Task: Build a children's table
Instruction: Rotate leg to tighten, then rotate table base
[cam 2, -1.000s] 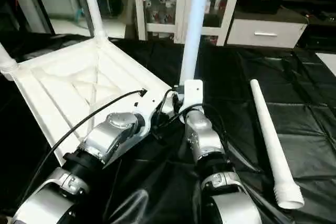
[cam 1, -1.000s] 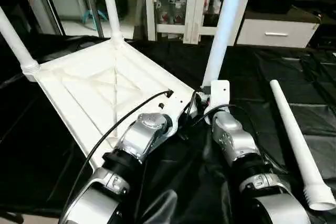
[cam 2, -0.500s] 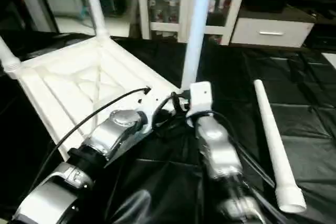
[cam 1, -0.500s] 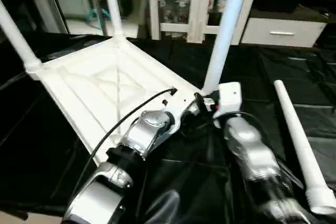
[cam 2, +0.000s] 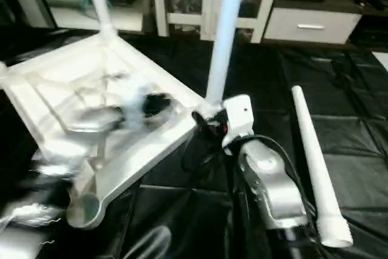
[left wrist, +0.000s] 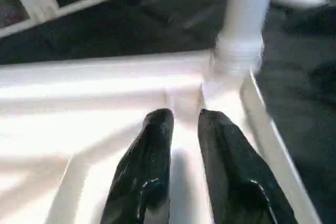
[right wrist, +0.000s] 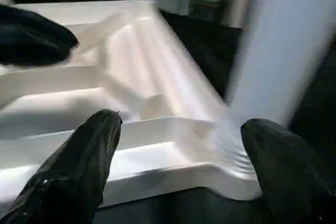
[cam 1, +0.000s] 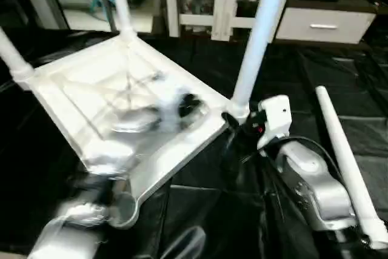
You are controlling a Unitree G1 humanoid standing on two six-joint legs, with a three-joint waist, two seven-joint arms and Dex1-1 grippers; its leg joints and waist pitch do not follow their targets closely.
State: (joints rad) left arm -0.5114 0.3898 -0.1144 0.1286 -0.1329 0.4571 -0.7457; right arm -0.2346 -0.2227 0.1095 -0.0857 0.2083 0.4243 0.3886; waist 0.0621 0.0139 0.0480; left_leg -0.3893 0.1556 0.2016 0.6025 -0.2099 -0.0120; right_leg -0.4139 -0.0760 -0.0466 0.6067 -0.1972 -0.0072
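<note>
Three legs stand upright in the corner sockets of the table top (cam 1: 151, 150), which lies underside up on black sheeting (cam 1: 291, 77); a fourth leg (cam 1: 345, 162) lies loose to the right. Head views: right forearm reaching toward the near upright leg (cam 1: 257, 34) — the left arm a blur over the ribbing. Right wrist view: right gripper (right wrist: 178, 156) spread wide, nothing between its fingers, the leg's base just beyond. Left wrist view: left gripper (left wrist: 184, 124) narrowly parted, empty, over the ribs near that socket.

Right claw (right wrist: 176, 150) spread wide before table top's (right wrist: 131, 103) corner, upright leg (right wrist: 283, 45) just beyond fingers.
</note>
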